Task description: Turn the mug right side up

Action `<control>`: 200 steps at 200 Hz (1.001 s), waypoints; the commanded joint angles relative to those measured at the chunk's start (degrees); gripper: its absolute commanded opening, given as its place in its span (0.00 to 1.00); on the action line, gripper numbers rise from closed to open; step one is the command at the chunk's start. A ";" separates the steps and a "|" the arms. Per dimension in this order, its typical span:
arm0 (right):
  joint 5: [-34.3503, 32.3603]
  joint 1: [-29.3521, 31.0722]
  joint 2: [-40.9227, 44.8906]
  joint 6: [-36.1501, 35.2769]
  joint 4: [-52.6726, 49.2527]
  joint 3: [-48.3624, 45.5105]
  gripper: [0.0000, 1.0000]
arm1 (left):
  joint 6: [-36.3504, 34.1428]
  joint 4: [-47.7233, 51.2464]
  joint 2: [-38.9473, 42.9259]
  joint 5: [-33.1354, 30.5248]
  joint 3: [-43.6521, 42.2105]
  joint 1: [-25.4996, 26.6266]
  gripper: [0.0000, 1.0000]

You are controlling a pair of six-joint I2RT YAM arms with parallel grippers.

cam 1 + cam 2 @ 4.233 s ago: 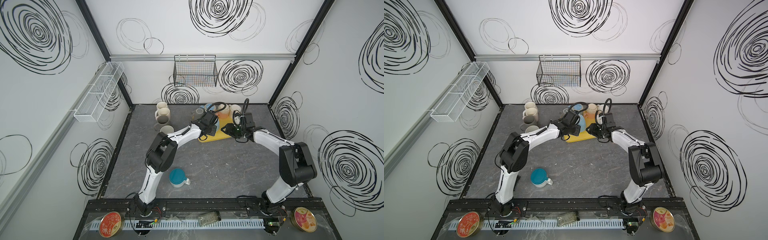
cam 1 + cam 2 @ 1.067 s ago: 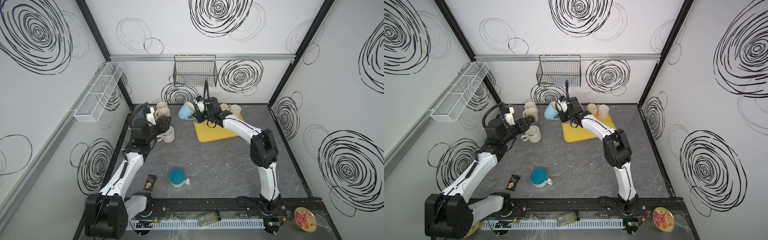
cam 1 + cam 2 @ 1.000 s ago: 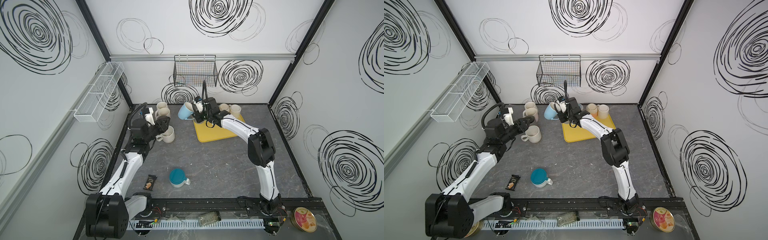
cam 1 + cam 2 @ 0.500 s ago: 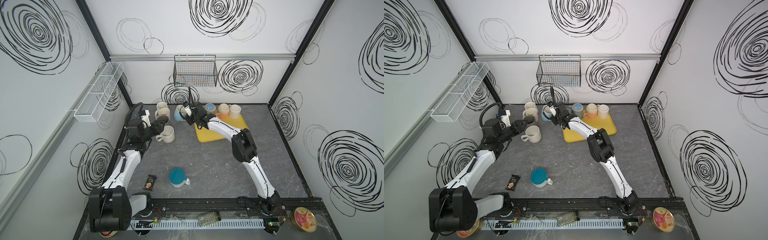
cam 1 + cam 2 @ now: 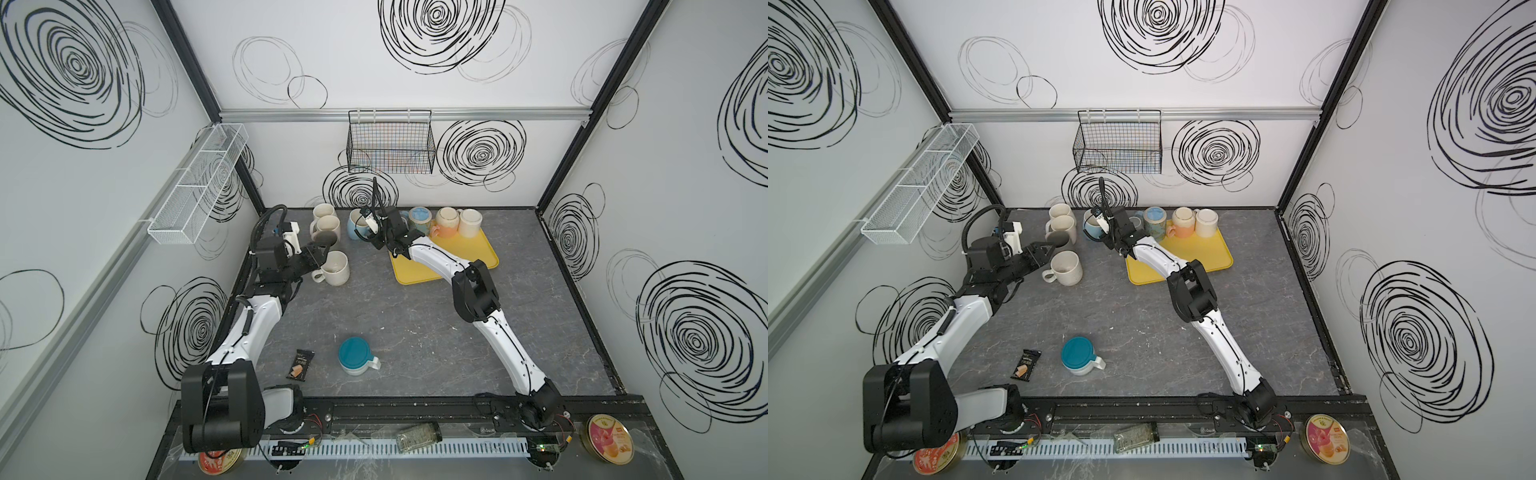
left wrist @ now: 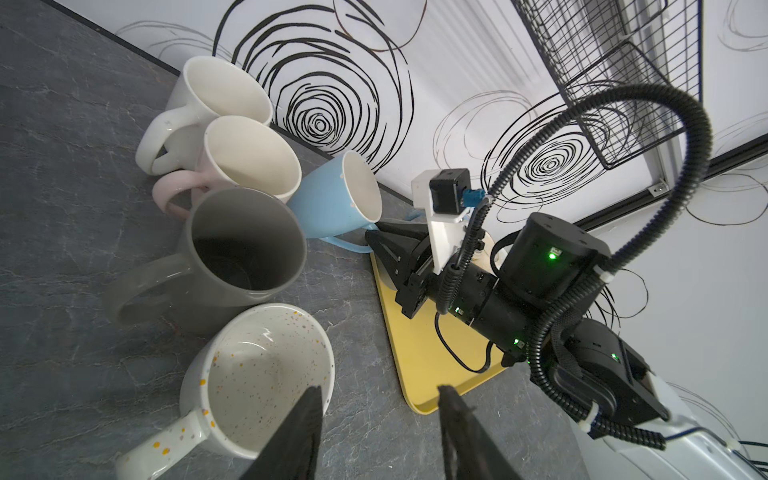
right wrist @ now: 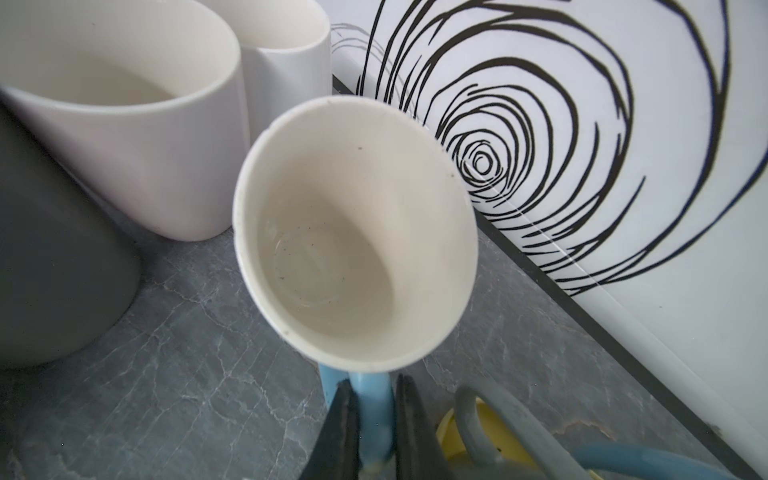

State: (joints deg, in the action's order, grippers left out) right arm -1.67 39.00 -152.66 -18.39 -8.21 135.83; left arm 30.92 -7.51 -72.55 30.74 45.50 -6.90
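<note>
While the right gripper point(image 7: 371, 415) is clamped on the handle of the light blue mug point(image 7: 353, 232), this mug is mouth-up but tilted, just beside the grey mug point(image 7: 50, 270) and the white mugs point(image 7: 124, 124), off the yellow tray point(image 5: 457, 253). The turning seems almost done; next the mug must be levelled, set flat and released gently. The left gripper point(image 6: 379, 392) hangs parted and empty near the speckled mug point(image 6: 257, 374).

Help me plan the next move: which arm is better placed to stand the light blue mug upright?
Right. The right gripper is shut on the handle of the tilted light blue mug; the left gripper is open and empty near the speckled mug.
</note>
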 commanded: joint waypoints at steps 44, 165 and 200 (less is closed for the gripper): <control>0.48 0.93 -0.87 -2.98 7.28 2.87 0.18 | -1.30 -1.88 -0.95 1.36 1.44 -1.19 0.50; 1.59 2.38 1.96 -2.37 5.18 2.00 0.40 | -1.64 -1.07 2.29 2.16 0.08 -3.39 0.51; 0.71 2.31 10.29 0.75 6.30 -4.73 0.43 | -1.47 -1.08 2.55 1.28 0.81 -3.06 0.51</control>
State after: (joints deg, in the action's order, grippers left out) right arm -0.10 40.97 -151.57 -19.92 -2.70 134.45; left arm 30.39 -7.29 -71.11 32.10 45.47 -9.61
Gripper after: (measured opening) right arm 0.420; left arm 0.514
